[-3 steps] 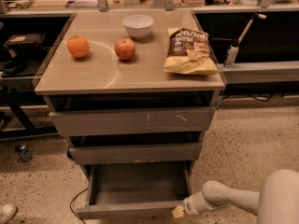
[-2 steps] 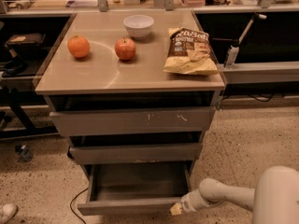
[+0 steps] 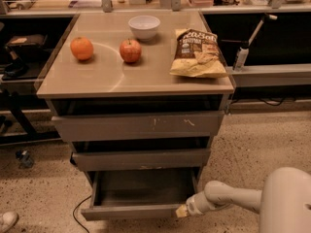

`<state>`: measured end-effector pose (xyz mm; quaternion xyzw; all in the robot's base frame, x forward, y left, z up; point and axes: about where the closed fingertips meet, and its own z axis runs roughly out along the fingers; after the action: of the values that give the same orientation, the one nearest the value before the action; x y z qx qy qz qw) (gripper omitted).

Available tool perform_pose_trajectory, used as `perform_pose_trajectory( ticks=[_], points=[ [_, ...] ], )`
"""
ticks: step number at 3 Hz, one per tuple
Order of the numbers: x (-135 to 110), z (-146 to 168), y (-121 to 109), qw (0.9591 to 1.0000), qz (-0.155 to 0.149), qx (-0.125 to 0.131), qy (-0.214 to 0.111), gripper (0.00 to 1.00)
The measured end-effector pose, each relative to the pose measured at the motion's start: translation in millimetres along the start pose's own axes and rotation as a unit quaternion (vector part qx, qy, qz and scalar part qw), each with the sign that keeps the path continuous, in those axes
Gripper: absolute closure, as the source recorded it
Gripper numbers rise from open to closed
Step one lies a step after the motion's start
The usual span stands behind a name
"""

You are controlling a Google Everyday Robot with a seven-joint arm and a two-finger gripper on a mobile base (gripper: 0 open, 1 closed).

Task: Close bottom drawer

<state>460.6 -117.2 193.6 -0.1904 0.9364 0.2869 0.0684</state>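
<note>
The bottom drawer (image 3: 131,211) is the lowest of three grey-brown drawers in the cabinet. It stands pulled out, its shallow tray (image 3: 141,186) open to view and its plain flat front facing me. My gripper (image 3: 183,210) is low at the right end of that front, touching or nearly touching it. My white arm (image 3: 233,198) reaches in from the lower right.
Above are the mid-width drawer front (image 3: 141,158) and the widest front with white scuffs (image 3: 138,125). The cabinet top holds an orange (image 3: 81,48), an apple (image 3: 130,50), a white bowl (image 3: 144,26) and a chip bag (image 3: 197,54). A cable (image 3: 77,212) lies on the floor at left.
The bottom drawer has slid inward a little, showing less tray. My gripper has moved with its front, up and toward the cabinet.
</note>
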Motion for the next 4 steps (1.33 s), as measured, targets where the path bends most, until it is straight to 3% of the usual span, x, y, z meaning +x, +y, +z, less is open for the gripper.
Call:
perform_pose_trajectory(
  ticks=[3,4],
  points=[
    [-24,6,10,0.9996,-0.026,-0.006,-0.003,1.0],
    [-24,6,10,0.9996,-0.026,-0.006,-0.003,0.81]
  ],
)
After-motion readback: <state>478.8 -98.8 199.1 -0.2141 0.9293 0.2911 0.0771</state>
